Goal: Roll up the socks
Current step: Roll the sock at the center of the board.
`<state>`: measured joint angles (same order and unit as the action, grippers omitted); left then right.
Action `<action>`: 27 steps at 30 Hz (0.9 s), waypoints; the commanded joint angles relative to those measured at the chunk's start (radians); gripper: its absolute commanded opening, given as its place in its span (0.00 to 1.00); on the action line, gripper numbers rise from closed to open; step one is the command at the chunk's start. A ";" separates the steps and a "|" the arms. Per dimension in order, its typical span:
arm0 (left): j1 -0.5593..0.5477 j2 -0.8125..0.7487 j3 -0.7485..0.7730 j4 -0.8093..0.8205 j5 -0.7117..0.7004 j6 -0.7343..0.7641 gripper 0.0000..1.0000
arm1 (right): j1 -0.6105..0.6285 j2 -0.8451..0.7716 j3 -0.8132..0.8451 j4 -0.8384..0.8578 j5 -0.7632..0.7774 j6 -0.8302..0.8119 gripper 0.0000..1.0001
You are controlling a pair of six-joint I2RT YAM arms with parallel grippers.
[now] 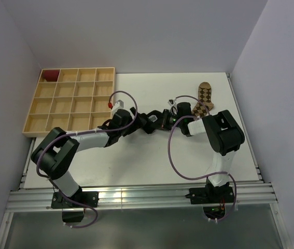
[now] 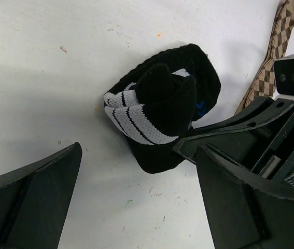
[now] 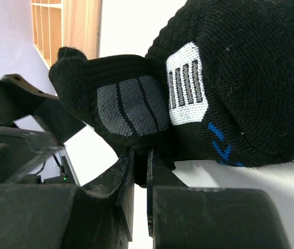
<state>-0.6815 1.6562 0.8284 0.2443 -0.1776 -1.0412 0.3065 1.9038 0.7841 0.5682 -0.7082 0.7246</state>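
The black sock (image 2: 159,111) with grey-white striped patches and blue marks lies bunched into a roll on the white table. My left gripper (image 2: 139,155) stands wide open just short of it, with nothing between its fingers. My right gripper (image 3: 141,161) is nearly closed, pinching black fabric at the underside of the same black sock (image 3: 229,78). Its fingers (image 2: 224,127) reach in from the right in the left wrist view. The tan argyle sock (image 1: 203,99) lies flat beyond both grippers, untouched, and its edge (image 2: 276,46) shows at the upper right of the left wrist view. From above, the two grippers meet mid-table.
A wooden compartment tray (image 1: 32,124) sits at the back left, with a small dark red bundle (image 1: 50,75) in its far left corner cell. White walls close in the table at the back and on both sides.
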 commanded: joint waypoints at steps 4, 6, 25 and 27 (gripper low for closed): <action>0.011 0.048 -0.006 0.167 0.038 0.043 0.97 | -0.012 0.077 0.007 -0.139 0.073 -0.013 0.00; 0.019 0.069 -0.002 0.184 0.038 0.041 0.97 | -0.012 0.086 0.007 -0.137 0.070 0.007 0.00; 0.040 0.229 0.051 0.306 0.086 0.035 0.94 | -0.014 0.118 -0.006 -0.151 0.078 0.056 0.00; 0.045 0.249 0.061 0.296 0.086 0.030 0.92 | -0.014 0.118 -0.008 -0.154 0.079 0.058 0.00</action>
<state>-0.6445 1.8725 0.8627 0.5228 -0.1020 -1.0294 0.2920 1.9530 0.8055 0.5838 -0.7425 0.8234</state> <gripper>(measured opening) 0.925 0.123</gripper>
